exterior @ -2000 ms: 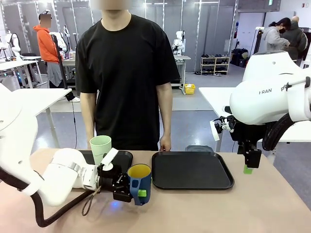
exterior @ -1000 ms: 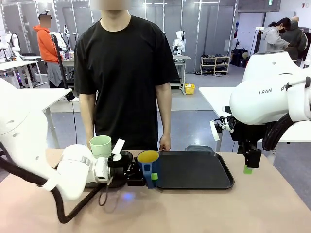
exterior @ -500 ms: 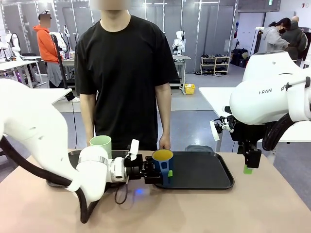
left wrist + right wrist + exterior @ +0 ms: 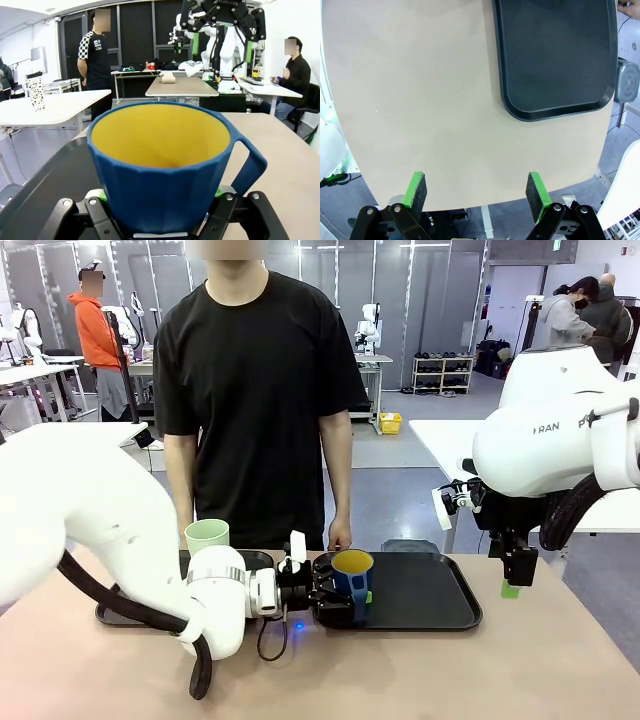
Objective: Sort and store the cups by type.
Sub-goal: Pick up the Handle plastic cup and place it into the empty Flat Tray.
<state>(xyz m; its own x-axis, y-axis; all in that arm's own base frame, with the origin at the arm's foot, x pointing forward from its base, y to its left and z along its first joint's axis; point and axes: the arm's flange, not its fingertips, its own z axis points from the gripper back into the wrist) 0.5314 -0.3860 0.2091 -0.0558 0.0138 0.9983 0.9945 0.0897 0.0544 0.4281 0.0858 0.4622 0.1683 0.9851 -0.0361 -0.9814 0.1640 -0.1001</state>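
The left hand point(image 4: 345, 595), clamped on the dark blue mug point(image 4: 352, 578), holds it over the right-hand black tray's point(image 4: 440, 615) near-left corner, so the next move looks like lowering and releasing, while the right hand point(image 4: 477, 192) hangs apart above the worktop point(image 4: 520, 670)

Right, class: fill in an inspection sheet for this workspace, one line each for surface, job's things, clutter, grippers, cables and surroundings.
Surface: tan table with two dark trays, a left tray and a right tray.
Job's things: blue mug, yellow inside, upright over the right tray's left end; green tumbler upright on the left tray.
Clutter: small grey lid-like item behind the right tray.
Grippers: left gripper shut on the blue mug; right gripper open, hanging above bare table near the right tray.
Cables: black hose and a thin loop on the left arm.
Surroundings: person standing at the far edge; other tables and people behind.
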